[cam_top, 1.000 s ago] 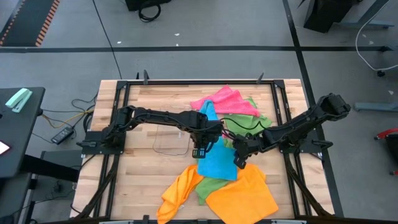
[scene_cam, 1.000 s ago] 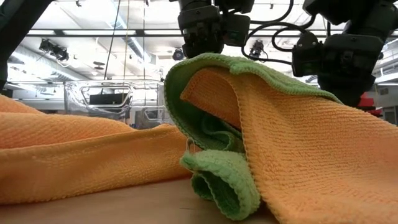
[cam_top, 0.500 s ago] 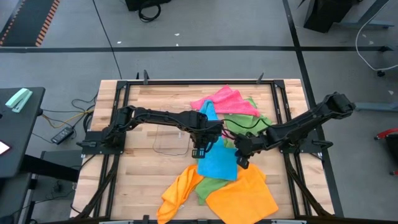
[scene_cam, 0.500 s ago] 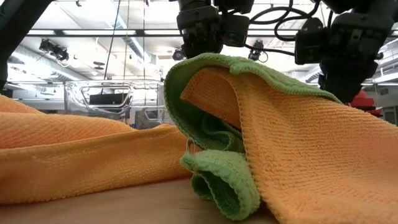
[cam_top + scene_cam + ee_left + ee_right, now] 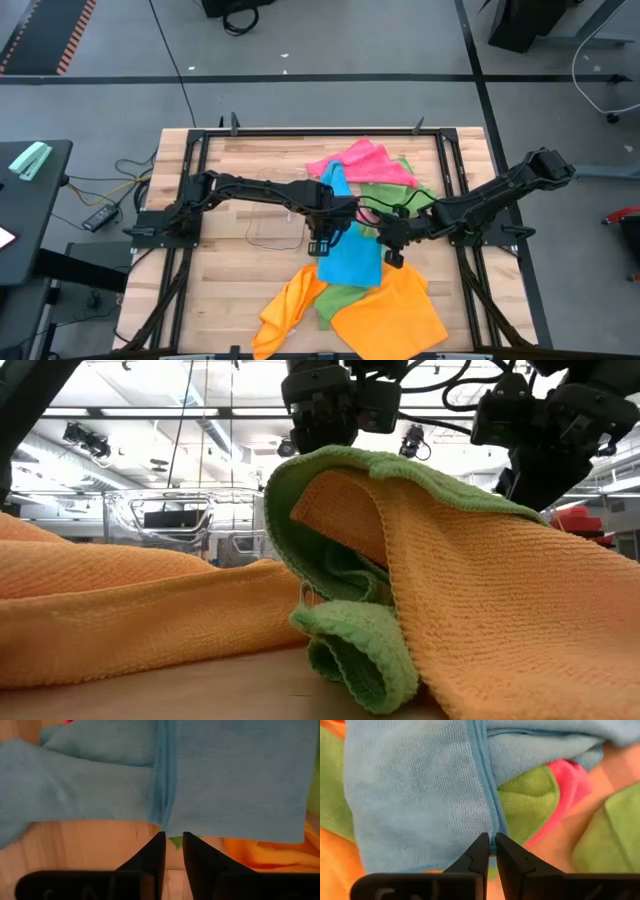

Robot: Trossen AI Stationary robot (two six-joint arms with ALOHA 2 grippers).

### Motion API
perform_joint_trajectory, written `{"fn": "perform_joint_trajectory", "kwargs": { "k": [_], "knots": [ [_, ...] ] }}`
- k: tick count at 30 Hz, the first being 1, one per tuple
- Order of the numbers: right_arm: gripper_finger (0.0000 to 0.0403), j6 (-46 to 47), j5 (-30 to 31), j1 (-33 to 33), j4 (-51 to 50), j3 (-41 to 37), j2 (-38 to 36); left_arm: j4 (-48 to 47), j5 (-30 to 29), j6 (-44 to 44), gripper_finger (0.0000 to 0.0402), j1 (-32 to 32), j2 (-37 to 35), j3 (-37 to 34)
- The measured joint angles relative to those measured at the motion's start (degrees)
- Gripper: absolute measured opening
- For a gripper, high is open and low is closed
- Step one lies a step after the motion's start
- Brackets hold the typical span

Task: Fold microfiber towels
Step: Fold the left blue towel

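Observation:
A sky-blue microfiber towel point(image 5: 348, 258) lies mid-table, running from the pink towel point(image 5: 362, 160) at the far side toward the orange towel point(image 5: 392, 312) at the near side. My left gripper point(image 5: 320, 246) is part open at its left edge. My right gripper point(image 5: 392, 258) is shut on its right edge. A green towel point(image 5: 395, 195) lies behind the right gripper. In the low view an orange-and-green heap point(image 5: 420, 580) hides the blue towel and both sets of fingertips. My left gripper holds its two fingertips slightly apart at the blue towel's hemmed edge point(image 5: 163, 818), where the hem puckers into a fold. The fingers come steeply from above. The cloth spreads away from them over the wood and other towels. My right gripper pinches the blue towel's hem point(image 5: 493, 831) between its two fingertips, slanting down from the table's right side. The fingers lie in line with the hem. The blue cloth lies over green and pink towels beyond them.
A small clear plastic tray point(image 5: 276, 226) sits left of the blue towel under the left arm. A second orange towel point(image 5: 288, 312) and a green one point(image 5: 340, 300) lie near the front edge. Bare wood shows at the table's left half.
My right gripper has risen a little and rolled at the wrist, staying shut on the blue towel's right edge.

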Motion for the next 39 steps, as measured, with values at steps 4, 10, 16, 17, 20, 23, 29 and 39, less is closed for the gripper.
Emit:
{"fn": "perform_joint_trajectory", "kwargs": {
  "k": [4, 10, 16, 17, 20, 23, 29, 39],
  "knots": [
    [0.0039, -5.05, 0.07, -1.16, 0.03, 0.01, 0.00, 0.01, 0.07, 0.19, 0.0068, -0.76, 0.02, 0.00],
    [0.0039, -11.36, 0.07, -3.30, -1.04, 0.00, 0.13, 0.00, 0.08, 0.00, 0.0070, -1.16, 0.04, 0.00],
    [0.0040, -15.80, -0.41, -3.62, -1.36, 0.00, 0.13, 0.11, 0.09, -0.25, 0.0077, -2.38, 0.04, 0.00],
    [0.0040, -16.03, -0.43, -3.62, -1.40, 0.00, 0.13, 0.20, 0.09, -0.25, 0.0078, -2.64, 0.04, 0.00],
    [0.0040, -16.52, -0.45, -3.62, -1.40, 0.00, 0.15, 0.50, 0.09, -0.31, 0.0080, -3.37, 0.04, 0.00],
    [0.0040, -16.50, -0.61, -3.62, -1.67, 0.00, 0.15, 0.83, 0.10, -1.85, 0.0083, -4.30, 0.04, 0.00],
    [0.0066, -14.62, -2.38, -3.62, -2.99, 0.00, 0.17, 1.53, 1.72, -8.70, 0.0111, -6.61, 0.04, 0.00],
    [0.0161, -12.69, -2.50, -3.96, -3.02, 0.00, 0.17, 2.74, 2.50, -6.07, 0.0163, -12.00, 0.04, 0.00]
  ]
}}
